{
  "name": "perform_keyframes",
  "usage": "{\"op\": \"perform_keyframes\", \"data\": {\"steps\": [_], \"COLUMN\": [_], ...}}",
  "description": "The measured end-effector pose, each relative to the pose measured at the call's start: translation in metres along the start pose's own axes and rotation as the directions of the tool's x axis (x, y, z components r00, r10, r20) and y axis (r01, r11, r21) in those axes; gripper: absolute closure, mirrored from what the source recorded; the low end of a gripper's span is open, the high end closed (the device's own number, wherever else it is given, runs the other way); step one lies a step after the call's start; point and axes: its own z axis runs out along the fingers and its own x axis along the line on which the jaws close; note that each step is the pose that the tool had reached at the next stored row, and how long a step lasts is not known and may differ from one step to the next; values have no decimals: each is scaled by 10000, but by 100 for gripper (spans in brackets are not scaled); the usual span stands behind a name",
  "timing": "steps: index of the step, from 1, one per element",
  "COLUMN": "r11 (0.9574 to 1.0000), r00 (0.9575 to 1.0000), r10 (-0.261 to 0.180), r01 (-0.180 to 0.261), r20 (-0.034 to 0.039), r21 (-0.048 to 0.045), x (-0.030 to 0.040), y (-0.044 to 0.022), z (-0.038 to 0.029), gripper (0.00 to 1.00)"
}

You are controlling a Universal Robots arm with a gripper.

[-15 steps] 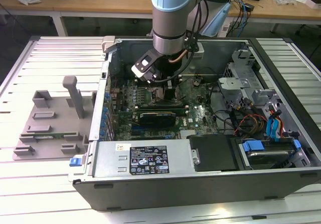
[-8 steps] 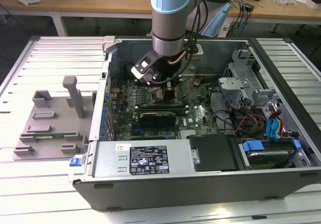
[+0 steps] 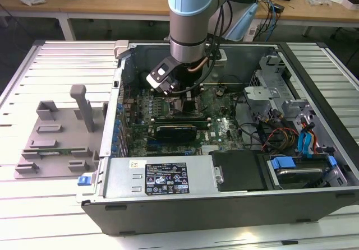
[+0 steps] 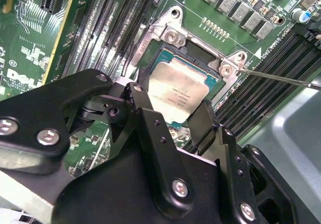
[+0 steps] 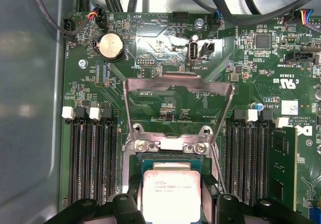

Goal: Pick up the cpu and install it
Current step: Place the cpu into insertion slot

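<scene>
Slatted desk [image 3: 50,216] w/ open PC case [image 3: 168,205]; another desk [image 3: 112,6] behind. Both wrist views: tool [image 4: 171,103] clamped on cpu [image 4: 175,91] at socket [image 4: 173,35], lid [image 5: 175,83] flipped up. Exterior view adds grey fixture plate [image 3: 56,138] on desk.

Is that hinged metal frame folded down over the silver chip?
No, in the first wrist view the metal frame is flipped open, clear of the chip, whose silver top is uncovered.
</scene>
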Motion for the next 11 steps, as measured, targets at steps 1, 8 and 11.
{"op": "perform_keyframes", "data": {"steps": [1,8,11], "r11": [10000,10000,10000], "r00": [10000,10000,10000], "r10": [0,0,1], "r01": [0,0,-1], "r20": [0,-15,47], "r21": [0,-4,-1], "x": [0,2,1], "y": [0,0,-1], "z": [0,22,-3], "gripper": [45,44,38]}}
